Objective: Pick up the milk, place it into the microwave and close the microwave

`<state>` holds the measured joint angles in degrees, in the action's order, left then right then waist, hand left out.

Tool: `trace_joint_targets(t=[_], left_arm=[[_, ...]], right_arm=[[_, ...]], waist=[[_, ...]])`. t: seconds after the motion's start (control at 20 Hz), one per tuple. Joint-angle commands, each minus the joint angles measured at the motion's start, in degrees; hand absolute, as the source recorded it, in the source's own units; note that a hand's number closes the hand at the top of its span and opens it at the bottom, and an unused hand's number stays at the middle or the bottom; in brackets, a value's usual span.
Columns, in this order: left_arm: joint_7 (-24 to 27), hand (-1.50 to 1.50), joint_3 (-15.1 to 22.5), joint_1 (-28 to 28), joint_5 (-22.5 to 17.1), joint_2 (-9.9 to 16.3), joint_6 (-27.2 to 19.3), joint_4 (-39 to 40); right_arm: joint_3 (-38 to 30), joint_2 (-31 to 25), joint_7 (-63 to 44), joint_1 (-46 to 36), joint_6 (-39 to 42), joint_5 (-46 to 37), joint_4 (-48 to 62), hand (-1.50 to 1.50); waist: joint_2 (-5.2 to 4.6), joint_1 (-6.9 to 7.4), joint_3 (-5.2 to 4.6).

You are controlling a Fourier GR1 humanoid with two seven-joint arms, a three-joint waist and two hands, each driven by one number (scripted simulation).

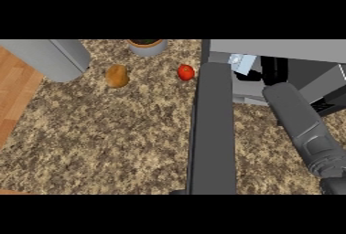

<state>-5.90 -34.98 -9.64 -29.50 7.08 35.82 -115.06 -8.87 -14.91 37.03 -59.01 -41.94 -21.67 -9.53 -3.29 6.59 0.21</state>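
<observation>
Head view, steeply down onto the speckled counter point(101, 137). The microwave point(283, 50) sits at about 1 o'clock with its door point(213, 132) swung wide open, running edge-on as a long dark slab from 12 toward 6 o'clock.

The right forearm point(300, 123) comes in from about 4 o'clock and reaches into the cavity. The right hand point(273, 75) shows only as a dark shape in the opening; whether its fingers are curled or straight cannot be told. The milk point(242, 61), a small pale carton, lies inside the microwave mouth just beside that hand, at about 1 o'clock. Contact between them is not resolvable. The left hand does not show.

Off-task items: a tomato point(186, 72) just left of the door's top, a potato point(117, 76) at 11 o'clock, a plant pot point(147, 46) at 12 o'clock, a grey cylinder point(57, 57) at the upper left.

Handling, as judgement: the carton is likely light, with thin walls that yield if squeezed and smooth faces that could slip. Best held across two opposite flat sides around mid-height, thumb opposing fingers, not by the top fold. Kept upright, it should stand stably on its flat base.
</observation>
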Motion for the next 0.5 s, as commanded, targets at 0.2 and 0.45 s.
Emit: trace_joint_targets(t=[0.2,0.45], left_arm=[[0.5,-1.5,0.4,1.5,2.5,0.3,-0.2,1.6],[0.9,-1.5,0.5,3.3,4.6,1.2,-0.9,2.2]], right_arm=[[1.0,-5.3,-11.8,0.9,-13.4,-3.2,8.7,-1.5],[2.2,-2.4,-6.0,-0.1,-8.7,-4.0,4.7,-1.5]], waist=[[-1.11,0.9,-0.27],[-0.89,1.16,0.26]])
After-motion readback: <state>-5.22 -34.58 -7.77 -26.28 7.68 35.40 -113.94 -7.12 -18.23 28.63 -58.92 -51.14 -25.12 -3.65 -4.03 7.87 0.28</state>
